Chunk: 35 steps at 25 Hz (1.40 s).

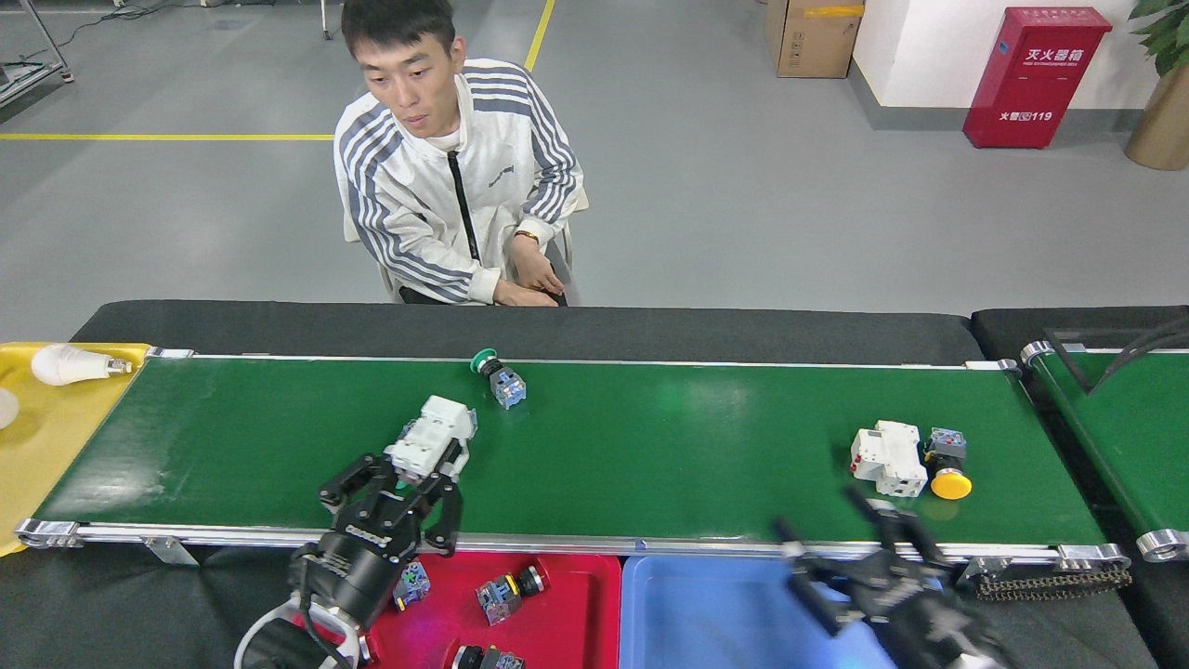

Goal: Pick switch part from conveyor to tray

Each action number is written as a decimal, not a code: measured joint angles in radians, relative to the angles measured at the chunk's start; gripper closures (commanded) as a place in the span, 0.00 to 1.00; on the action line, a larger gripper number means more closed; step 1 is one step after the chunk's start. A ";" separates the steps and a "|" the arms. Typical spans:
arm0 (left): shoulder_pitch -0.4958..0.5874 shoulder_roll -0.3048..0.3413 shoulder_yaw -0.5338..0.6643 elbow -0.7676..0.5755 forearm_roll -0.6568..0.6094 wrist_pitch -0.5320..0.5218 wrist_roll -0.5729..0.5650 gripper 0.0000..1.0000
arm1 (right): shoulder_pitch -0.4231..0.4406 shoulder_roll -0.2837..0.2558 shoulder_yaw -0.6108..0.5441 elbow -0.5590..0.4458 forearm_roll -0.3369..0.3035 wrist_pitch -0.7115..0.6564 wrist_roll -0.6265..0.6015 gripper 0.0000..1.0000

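The conveyor runs across the head view. My left gripper hangs over its near left part, shut on a white switch part; a trace of green shows under it. A green-capped switch part lies near the far rail. Another white switch part and a yellow-capped one lie together at the right. My right gripper, blurred, is open and empty above the near rail, at the right end of the blue tray. The red tray holds several switch parts.
A person sits behind the belt, hands near the black far edge. A yellow tray with a light bulb stands at the left end. A second green belt stands at the right.
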 measured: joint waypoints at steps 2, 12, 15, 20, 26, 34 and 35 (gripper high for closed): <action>0.028 -0.002 -0.142 -0.011 0.000 -0.003 -0.009 0.81 | 0.007 0.000 -0.014 0.000 0.003 0.056 0.000 0.00; 0.041 -0.076 -0.244 -0.012 -0.003 0.097 -0.024 0.00 | 0.003 -0.062 0.115 -0.003 0.056 0.126 -0.004 0.00; 0.046 -0.078 -0.187 -0.015 -0.003 0.113 -0.028 0.00 | -0.016 -0.089 0.196 -0.003 0.063 0.130 0.008 0.00; 0.078 -0.030 0.266 -0.021 0.013 0.091 -0.009 0.00 | -0.076 -0.088 0.357 0.033 0.149 0.207 0.054 0.00; 0.099 0.152 0.756 0.248 0.075 -0.173 0.081 0.00 | -0.166 -0.088 0.572 0.115 0.177 0.387 0.067 0.00; 0.033 0.256 0.795 0.393 0.072 -0.273 0.150 0.00 | -0.192 -0.069 0.770 0.133 0.179 0.430 0.103 0.00; 0.011 0.272 0.790 0.408 0.070 -0.274 0.153 0.00 | -0.197 -0.058 0.778 0.142 0.181 0.432 0.105 0.00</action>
